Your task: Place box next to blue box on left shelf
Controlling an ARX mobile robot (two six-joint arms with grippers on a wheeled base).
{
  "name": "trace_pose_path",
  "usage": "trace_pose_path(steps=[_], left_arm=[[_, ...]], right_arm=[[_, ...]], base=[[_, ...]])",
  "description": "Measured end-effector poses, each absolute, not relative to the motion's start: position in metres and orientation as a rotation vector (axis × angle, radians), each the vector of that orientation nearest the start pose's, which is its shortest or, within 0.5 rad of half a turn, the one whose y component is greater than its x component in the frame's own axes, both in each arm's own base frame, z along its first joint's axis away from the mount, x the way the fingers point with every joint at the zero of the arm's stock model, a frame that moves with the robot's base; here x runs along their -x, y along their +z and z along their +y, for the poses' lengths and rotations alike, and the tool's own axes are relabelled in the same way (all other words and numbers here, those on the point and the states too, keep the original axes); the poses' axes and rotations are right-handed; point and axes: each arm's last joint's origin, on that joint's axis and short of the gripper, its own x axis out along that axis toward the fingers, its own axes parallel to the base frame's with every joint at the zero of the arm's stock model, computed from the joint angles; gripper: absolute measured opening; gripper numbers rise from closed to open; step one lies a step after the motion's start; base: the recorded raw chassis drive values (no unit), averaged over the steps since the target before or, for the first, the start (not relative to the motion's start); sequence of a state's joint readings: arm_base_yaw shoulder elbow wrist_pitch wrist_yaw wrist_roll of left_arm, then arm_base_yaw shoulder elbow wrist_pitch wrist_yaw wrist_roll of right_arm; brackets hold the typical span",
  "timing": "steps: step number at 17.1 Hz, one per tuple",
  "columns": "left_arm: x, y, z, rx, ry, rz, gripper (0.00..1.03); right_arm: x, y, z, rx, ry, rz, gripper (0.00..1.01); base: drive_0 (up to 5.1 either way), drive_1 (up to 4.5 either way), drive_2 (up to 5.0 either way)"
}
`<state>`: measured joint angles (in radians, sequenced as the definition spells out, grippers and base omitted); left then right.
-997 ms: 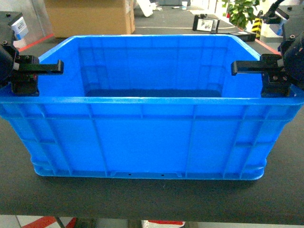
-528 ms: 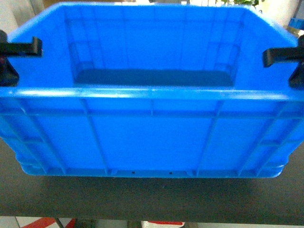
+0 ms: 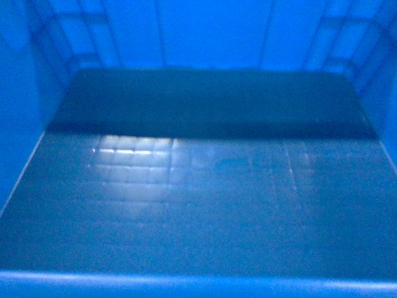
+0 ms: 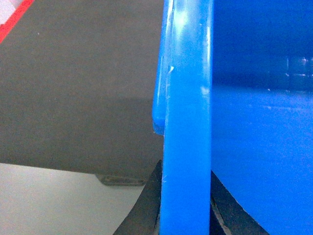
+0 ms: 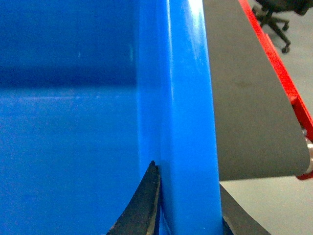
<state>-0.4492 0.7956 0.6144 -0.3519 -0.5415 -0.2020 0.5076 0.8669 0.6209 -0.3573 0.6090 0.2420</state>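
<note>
**A:** so what does the box look like right now?

**B:** Bright blue plastic and it fills the whole head view. You're looking straight down into it: smooth floor with a faint grid moulded in, a glossy patch of reflected light left of centre, darker shadow band toward the far wall. The walls go up with shallow panelled recesses in the corners. It's all a bit blurry.

**A:** and the arms?

**B:** Both are clamped on the rim. Left wrist view: left gripper has its black jaws grasping the thick rounded rim, one dark finger on each side of the wall. Same on the other side, right gripper jaws clenched over the rim. The plastic is shiny with tiny scuffs.

**A:** where's it sitting?

**B:** Can't tell if it's resting or lifted. It's over a dark matte bench, with pale floor beyond the edge. The right wrist view shows a red frame edge along the bench and an office chair further off.
</note>
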Motion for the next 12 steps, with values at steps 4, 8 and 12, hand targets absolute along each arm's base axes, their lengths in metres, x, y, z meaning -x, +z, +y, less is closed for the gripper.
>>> trace_pose_path(steps=[4,8,12], left_arm=[[-0.152,0.271,-0.060,-0.014,0.141,0.328,0.11],[-0.152,0.265,-0.060,-0.013,0.145,0.354,0.11],[-0.152,0.265,-0.060,-0.011,0.146,0.355,0.11]], right_arm=[[-0.164,0.272,0.071,0.103,-0.184,0.337,0.15],[-0.164,0.271,0.071,0.134,-0.187,0.352,0.15],[-0.164,0.271,0.071,0.135,-0.187,0.352,0.15]], base=[[0.0,0.00,0.0],[0.0,0.00,0.0],[0.0,0.00,0.0]])
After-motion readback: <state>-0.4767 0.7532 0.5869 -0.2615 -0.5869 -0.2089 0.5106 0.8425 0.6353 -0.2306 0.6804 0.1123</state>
